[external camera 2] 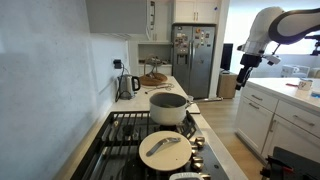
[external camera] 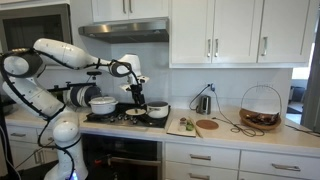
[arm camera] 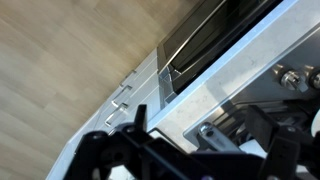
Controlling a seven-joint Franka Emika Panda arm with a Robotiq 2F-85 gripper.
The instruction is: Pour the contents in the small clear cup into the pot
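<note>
Small clear cup cannot be made out; tool (external camera: 135, 94) closure unclear too.

Stove (external camera 2: 125, 130), foreground: black grates run towards the camera along a pale wall. The pot (external camera 2: 168, 108), silver-grey, stands upright on a far burner. A round pot lid (external camera 2: 152, 160) sits on the nearer burner, with a metal handle across its light surface. On the counter beyond are a metal kettle (external camera 2: 127, 85) with a cord and a wicker basket (external camera 2: 153, 77). A steel refrigerator (external camera 2: 195, 60) closes off the far end. The white robot arm (external camera 2: 285, 25) enters upper right, above a white cabinet unit (external camera 2: 275, 115). Its gripper (external camera 2: 245, 66) hangs downward, well apart from the pot (the state of the jaws cannot be made out).
</note>
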